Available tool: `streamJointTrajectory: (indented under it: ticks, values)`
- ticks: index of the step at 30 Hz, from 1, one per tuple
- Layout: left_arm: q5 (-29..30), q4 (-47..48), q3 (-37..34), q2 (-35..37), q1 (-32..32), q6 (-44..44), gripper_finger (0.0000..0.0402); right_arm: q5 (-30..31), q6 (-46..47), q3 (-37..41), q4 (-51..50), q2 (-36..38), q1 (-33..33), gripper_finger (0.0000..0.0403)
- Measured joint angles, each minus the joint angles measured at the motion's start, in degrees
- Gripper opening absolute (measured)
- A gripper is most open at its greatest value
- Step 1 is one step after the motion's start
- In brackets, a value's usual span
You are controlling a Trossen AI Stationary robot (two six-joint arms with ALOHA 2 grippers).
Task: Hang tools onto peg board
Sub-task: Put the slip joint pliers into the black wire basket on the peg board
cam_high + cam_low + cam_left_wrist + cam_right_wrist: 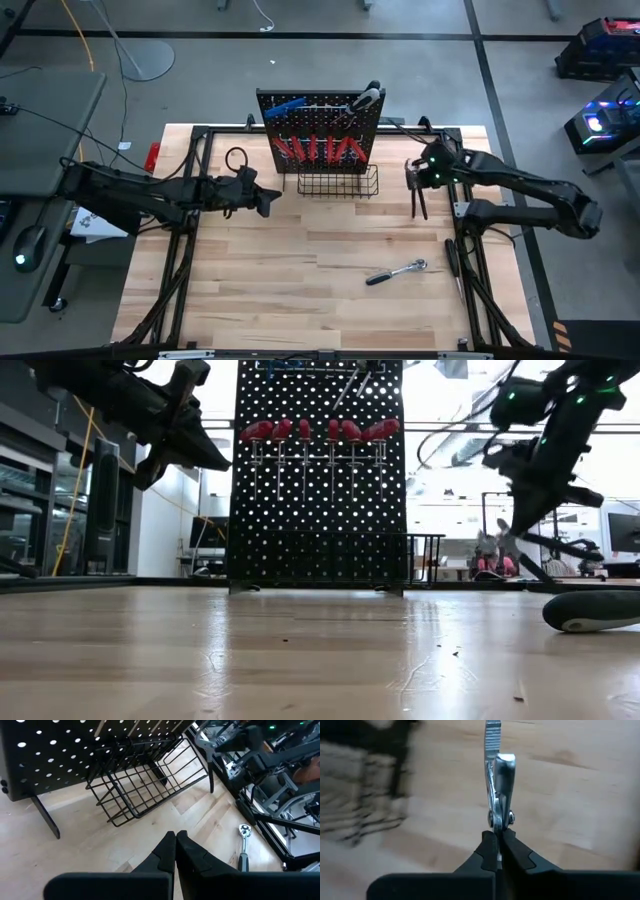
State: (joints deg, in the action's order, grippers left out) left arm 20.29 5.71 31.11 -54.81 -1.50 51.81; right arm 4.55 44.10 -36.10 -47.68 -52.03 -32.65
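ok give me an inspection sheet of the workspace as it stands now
surface: wooden table, bare planks over most of it
job's things: peg board upright at the far edge, red-handled screwdrivers hung in a row, wire basket at its base; chrome ratchet lying flat on the table
clutter: a dark-handled tool on the table, beside the frame on the right
grippers: left gripper shut and empty, raised left of the basket; right gripper shut on a silver tool, raised right of the basket
cables: yellow and white cables on the floor
surroundings: grey floor, equipment with lit parts to the right
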Motion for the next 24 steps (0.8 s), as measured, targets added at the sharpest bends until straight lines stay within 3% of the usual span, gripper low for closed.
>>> streamJointTrajectory:
  ticks: [4,7,14,24]
  values:
    - [-0.2,0.0,0.0,0.0,0.4,-0.6,0.0,-6.6,-6.1,-0.6,-0.5,5.5,3.0,0.0002]
    - [-0.4,0.4,0.0,0.0,0.4,-1.1,0.0,-7.8,-12.1,-3.8,-3.3,7.6,7.3,0.0002]
    - [-0.5,2.4,0.0,0.0,0.4,-0.6,0.0,-0.8,-20.6,-16.0,-5.2,4.7,19.2,0.0001]
    - [-0.8,2.6,0.0,0.0,0.2,2.0,0.0,9.8,-38.0,-27.9,-7.8,-11.3,30.2,0.0]
